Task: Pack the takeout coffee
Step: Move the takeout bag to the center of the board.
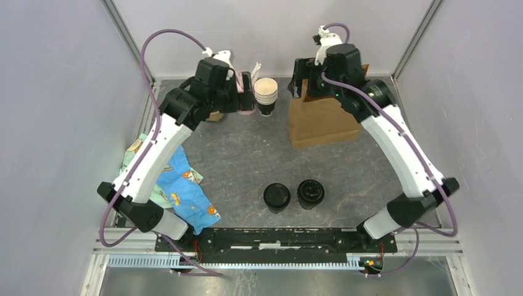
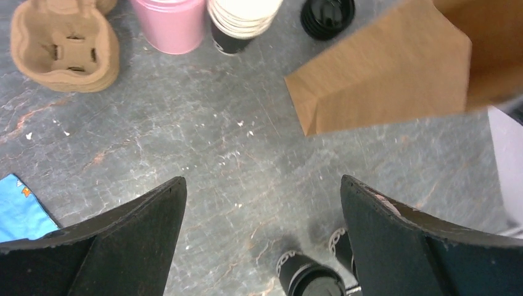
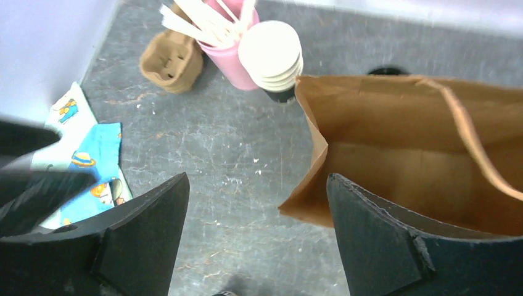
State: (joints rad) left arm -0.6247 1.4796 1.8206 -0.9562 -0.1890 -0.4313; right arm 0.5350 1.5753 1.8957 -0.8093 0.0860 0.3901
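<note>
Jaws of the left gripper and of the right gripper are seen spread wide, and nothing is held between either pair. The right gripper is hung over the left edge of the open brown bag, which is stood upright at the back of the table, just right of centre, while the left gripper is placed at the far left, beside the pink cup and the stack of cream-rimmed cups. Two lidded takeout coffee cups are found upright near the front edge between the arm bases, the left cup just beside the right cup, both outside the bag and well apart from it.
</note>
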